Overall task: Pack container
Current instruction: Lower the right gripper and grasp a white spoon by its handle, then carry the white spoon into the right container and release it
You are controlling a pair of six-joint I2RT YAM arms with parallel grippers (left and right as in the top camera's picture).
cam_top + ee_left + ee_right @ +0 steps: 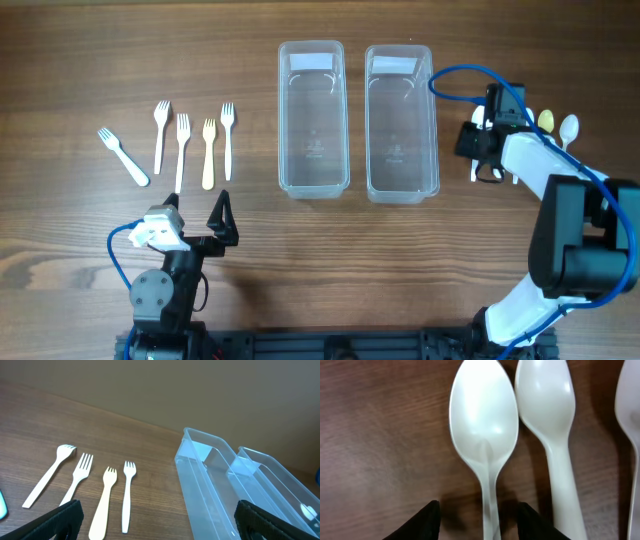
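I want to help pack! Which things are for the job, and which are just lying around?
For the job: two clear containers, five forks, spoons.
Just lying about: nothing that I can see.

arm finish
left arm (pixel 157 292) black-grey, white-topped; right arm (pixel 560 235) white and black; blue cables (pixel 455 69) on both.

Dark brown wood-grain table (pixel 80 230). Two clear, colourless containers (pixel 313 100). White forks (pixel 183 150), one pale yellow fork (pixel 208 155). Glossy white spoons (pixel 484 425). Blue cable (pixel 460 68).
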